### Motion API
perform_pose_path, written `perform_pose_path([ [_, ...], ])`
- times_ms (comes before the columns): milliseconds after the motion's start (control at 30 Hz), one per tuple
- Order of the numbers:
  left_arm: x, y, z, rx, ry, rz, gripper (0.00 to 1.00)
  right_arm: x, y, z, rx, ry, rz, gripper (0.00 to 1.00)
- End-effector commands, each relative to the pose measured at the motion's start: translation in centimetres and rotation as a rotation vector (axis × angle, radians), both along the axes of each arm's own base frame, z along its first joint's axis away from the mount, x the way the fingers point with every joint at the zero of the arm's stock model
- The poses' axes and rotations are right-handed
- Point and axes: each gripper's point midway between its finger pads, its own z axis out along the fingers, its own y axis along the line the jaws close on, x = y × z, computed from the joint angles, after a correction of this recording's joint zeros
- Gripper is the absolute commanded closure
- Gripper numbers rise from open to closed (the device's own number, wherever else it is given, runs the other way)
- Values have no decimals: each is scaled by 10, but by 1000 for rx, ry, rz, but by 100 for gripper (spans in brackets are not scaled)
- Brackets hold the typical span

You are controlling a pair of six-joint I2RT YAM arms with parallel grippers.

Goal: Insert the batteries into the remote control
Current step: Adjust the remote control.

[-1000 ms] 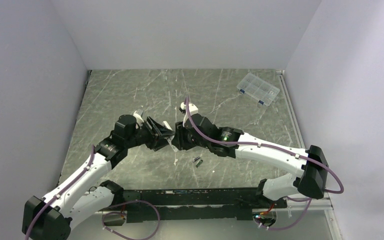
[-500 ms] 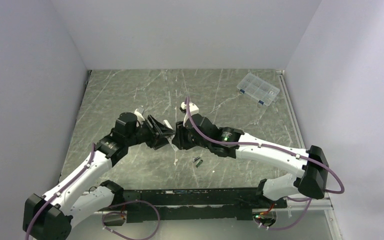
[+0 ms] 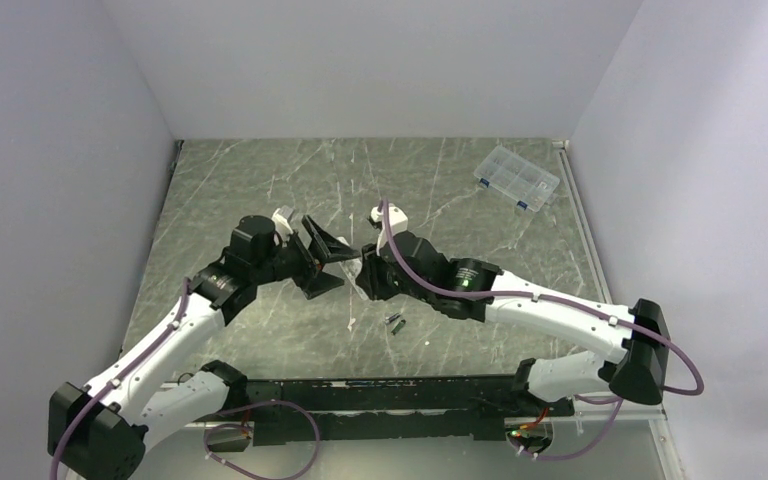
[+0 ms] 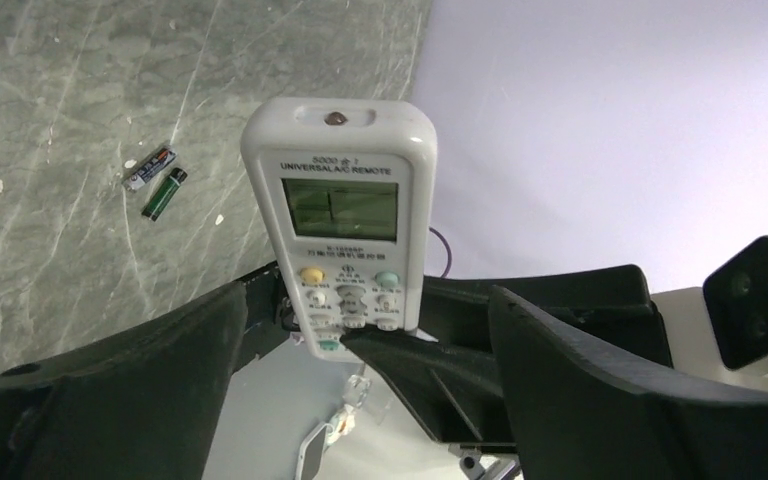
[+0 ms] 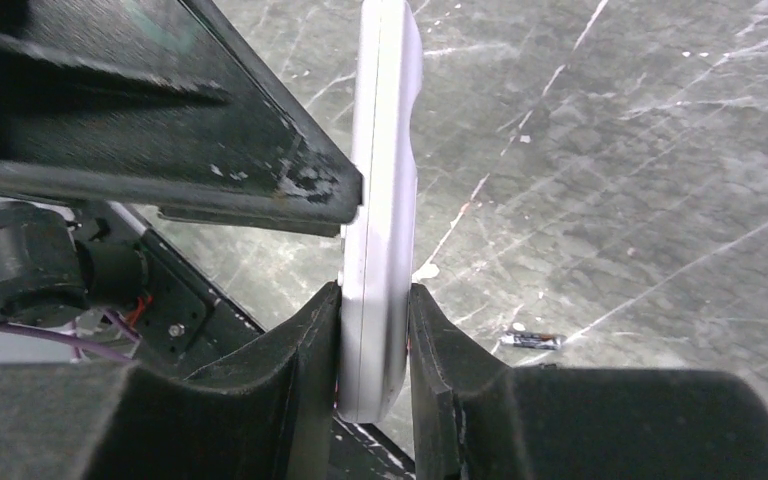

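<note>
Left gripper [image 3: 345,266] opened, room around remote control [image 4: 345,200]

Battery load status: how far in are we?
Done: the remote control is off the table, clamped in the right gripper. In hand: the left gripper stands open around the remote, gripping nothing. Left: both batteries lie loose on the table, none loaded. The battery compartment isn't visible.

Remote control [image 4: 340,215] clamped in the right gripper [image 3: 365,278] blocked the mid-table gap, jaws of the left gripper [image 3: 332,262] stood wide to either side of it, batteries [image 3: 396,322] lay on the table [image 3: 240,190] just nearer the bases with open marble around them, clear box [image 3: 516,178] sat well apart in the far right corner.
</note>
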Motion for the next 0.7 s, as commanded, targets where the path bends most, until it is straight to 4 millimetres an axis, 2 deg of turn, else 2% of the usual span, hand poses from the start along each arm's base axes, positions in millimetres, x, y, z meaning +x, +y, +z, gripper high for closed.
perform_pose_path([
  [0, -2, -4, 26, -12, -74, -47, 1, 3, -14, 15, -7, -88, 4, 100],
  [233, -2, -1, 40, 26, -110, -58, 1, 2, -35, 13, -74, -193, 40, 100],
  [400, -4, -1, 43, 27, -105, -94, 1, -3, -51, 14, -143, -330, 60, 100],
  [667, -7, 2, 51, -8, -95, -147, 1, -17, -54, 21, -230, -540, 120, 100],
])
